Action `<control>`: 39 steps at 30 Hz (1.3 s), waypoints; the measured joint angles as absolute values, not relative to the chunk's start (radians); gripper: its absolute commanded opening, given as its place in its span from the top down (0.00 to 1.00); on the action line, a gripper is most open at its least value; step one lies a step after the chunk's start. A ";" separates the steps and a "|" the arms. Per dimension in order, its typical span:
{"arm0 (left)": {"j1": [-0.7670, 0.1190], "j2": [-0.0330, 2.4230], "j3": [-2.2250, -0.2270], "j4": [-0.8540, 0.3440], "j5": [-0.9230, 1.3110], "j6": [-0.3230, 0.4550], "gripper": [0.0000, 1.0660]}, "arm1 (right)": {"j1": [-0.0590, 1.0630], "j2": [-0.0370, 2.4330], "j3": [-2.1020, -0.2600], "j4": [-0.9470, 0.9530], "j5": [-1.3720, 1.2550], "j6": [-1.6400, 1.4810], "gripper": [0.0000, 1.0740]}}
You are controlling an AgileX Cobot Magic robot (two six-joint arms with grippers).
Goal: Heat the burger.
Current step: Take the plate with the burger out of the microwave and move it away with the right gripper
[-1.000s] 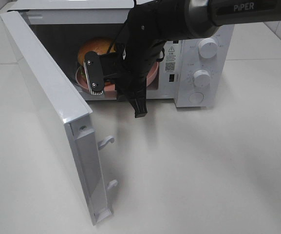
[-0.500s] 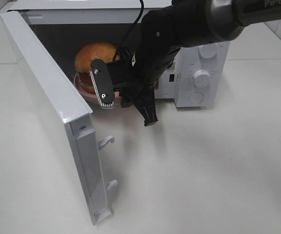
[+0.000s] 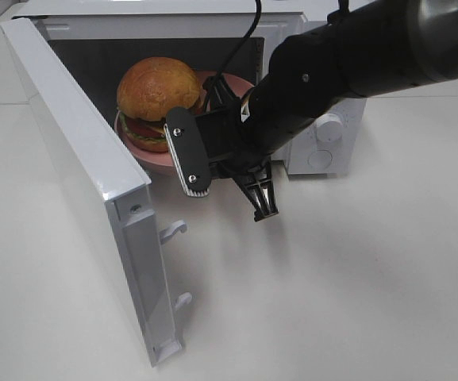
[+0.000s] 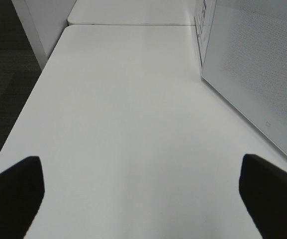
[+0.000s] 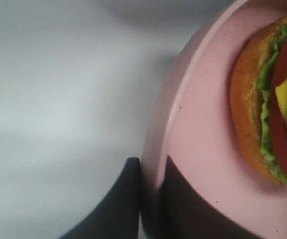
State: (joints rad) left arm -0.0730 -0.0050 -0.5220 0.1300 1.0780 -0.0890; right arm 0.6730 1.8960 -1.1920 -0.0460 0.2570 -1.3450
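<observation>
The burger [image 3: 159, 87], with a glossy brown bun, sits on a pink plate [image 3: 143, 149] at the mouth of the open microwave [image 3: 324, 159]. In the right wrist view my right gripper [image 5: 152, 199] is shut on the pink plate's [image 5: 193, 149] rim, with the burger [image 5: 265, 99] just beyond. The right arm [image 3: 316, 87] reaches in from the right and hides the plate's front edge. My left gripper [image 4: 143, 199] is open over bare table, left of the microwave door, and holds nothing.
The microwave door [image 3: 78, 143] stands swung wide open on the left, its latch hooks [image 3: 173, 230] pointing inward. Control knobs [image 3: 329, 127] are on the panel at the right. White table [image 3: 332, 302] lies in front.
The right arm has drawn back toward the front right. The plate and burger have come forward with it, from deeper in the cavity to its mouth. The left gripper stays open.
</observation>
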 measured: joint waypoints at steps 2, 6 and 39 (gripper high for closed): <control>-0.073 -0.005 -0.522 0.130 1.078 -0.089 0.06 | 0.674 1.875 -1.156 -0.048 0.230 -1.346 1.00; -0.073 -0.005 -0.522 0.130 1.078 -0.089 0.06 | 0.674 1.817 -1.074 -0.054 0.192 -1.348 1.00; -0.073 -0.005 -0.522 0.130 1.078 -0.089 0.06 | 0.671 1.421 -0.642 -0.051 0.109 -1.295 1.00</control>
